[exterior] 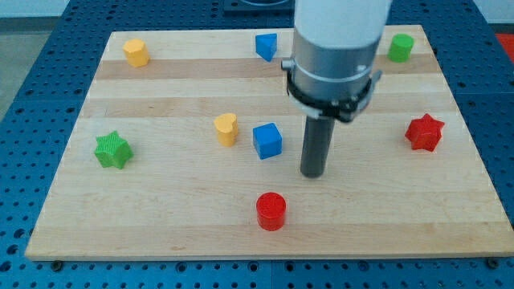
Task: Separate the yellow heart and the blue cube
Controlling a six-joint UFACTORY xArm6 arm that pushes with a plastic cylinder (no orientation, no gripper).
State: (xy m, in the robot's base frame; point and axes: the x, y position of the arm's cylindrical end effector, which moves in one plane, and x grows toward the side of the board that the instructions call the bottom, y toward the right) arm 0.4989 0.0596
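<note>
The yellow heart (227,128) stands near the middle of the wooden board (161,209). The blue cube (267,140) sits just to its right, with a small gap between them. My tip (312,173) is on the board to the right of the blue cube and a little below it, not touching any block. The arm's grey and white body rises above the rod toward the view's top.
A red cylinder (271,211) lies below the cube. A green star (112,150) is at the left, a red star (424,132) at the right. A yellow block (136,52), a blue triangular block (266,46) and a green block (401,47) line the top.
</note>
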